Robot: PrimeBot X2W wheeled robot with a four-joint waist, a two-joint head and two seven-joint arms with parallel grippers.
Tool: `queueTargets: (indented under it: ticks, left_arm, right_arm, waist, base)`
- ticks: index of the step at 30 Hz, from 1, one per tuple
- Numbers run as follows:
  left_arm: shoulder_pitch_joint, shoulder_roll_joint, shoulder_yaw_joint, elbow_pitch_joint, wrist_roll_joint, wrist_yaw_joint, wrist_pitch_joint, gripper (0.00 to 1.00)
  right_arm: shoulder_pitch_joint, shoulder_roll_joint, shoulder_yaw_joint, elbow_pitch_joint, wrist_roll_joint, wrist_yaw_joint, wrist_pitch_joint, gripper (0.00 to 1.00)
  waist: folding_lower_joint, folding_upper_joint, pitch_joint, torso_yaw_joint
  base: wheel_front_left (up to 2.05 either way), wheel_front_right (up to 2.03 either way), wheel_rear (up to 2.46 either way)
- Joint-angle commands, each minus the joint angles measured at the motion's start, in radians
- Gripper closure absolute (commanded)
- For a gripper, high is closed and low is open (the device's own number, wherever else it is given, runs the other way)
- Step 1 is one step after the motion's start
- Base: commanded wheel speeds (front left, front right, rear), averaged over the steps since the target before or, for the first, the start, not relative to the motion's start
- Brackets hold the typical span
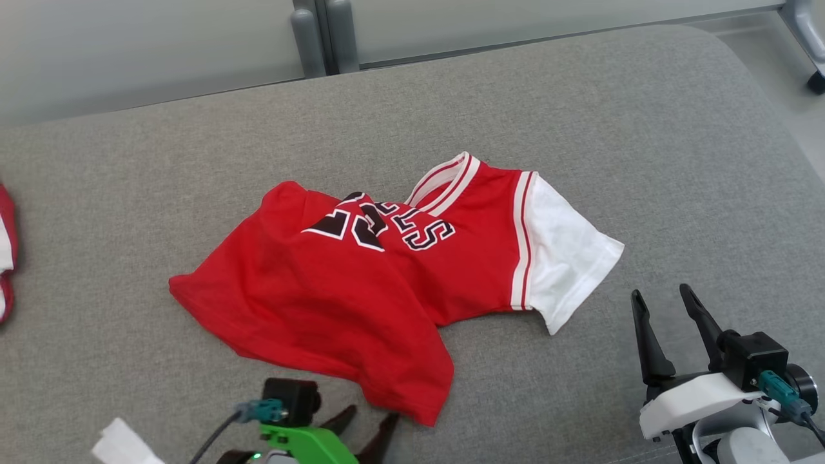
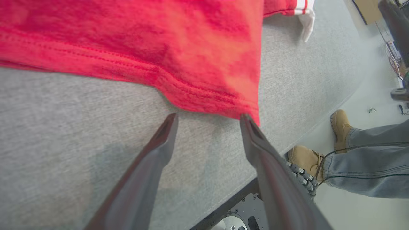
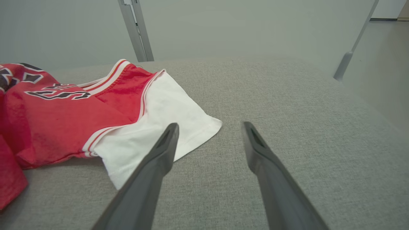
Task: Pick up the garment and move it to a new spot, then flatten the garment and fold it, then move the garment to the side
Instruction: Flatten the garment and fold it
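Observation:
The garment [image 1: 361,283] is a red jersey with black lettering, a striped collar and a white sleeve, lying crumpled in the middle of the grey cushion [image 1: 580,116]. My left gripper [image 1: 370,428] is open at the bottom edge of the head view, its tips just short of the jersey's near hem. In the left wrist view the red hem [image 2: 204,99] lies right at the two spread fingertips of the left gripper [image 2: 209,118], with nothing between them. My right gripper [image 1: 664,303] stands open at the lower right, beside the white sleeve [image 3: 159,108], empty [image 3: 209,127].
Another red and white cloth [image 1: 5,251] pokes in at the left edge of the cushion. A white scrap [image 1: 122,444] lies at the bottom left. Beyond the cushion's edge a person's tan boots [image 2: 340,127] and jeans stand on the floor. Grey posts [image 1: 325,35] rise behind.

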Motion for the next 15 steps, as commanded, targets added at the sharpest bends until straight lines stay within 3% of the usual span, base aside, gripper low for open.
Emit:
queueTargets:
  ticks: [1,4,7,15]
  left_arm:
    - [0.025,0.017,0.022,-0.003,-0.019,0.014,-0.018,0.00]
    - [0.059,0.048,0.089,0.005,-0.052,0.047,-0.066,0.00]
    - [0.082,0.042,0.140,0.025,-0.093,0.047,-0.098,0.00]
    - [0.113,-0.051,0.175,0.066,-0.226,-0.065,-0.089,0.00]
  right_arm:
    - [0.005,-0.003,0.000,-0.003,-0.004,-0.001,-0.003,0.00]
    - [0.008,-0.006,0.002,-0.002,-0.004,-0.001,-0.003,0.00]
    - [0.000,-0.005,0.009,0.000,-0.003,-0.001,-0.003,0.00]
    - [-0.016,-0.010,0.019,0.001,0.001,-0.001,-0.003,0.00]
  waist:
    - [0.0000,0.0000,-0.002,0.009]
    - [0.0000,0.0000,-0.003,0.021]
    - [0.0000,0.0000,-0.004,0.029]
    - [0.0000,0.0000,-0.003,0.024]
  base:
    - [0.00,0.00,0.00]
    - [0.00,0.00,0.00]
    - [0.00,0.00,0.00]
    - [0.00,0.00,0.00]
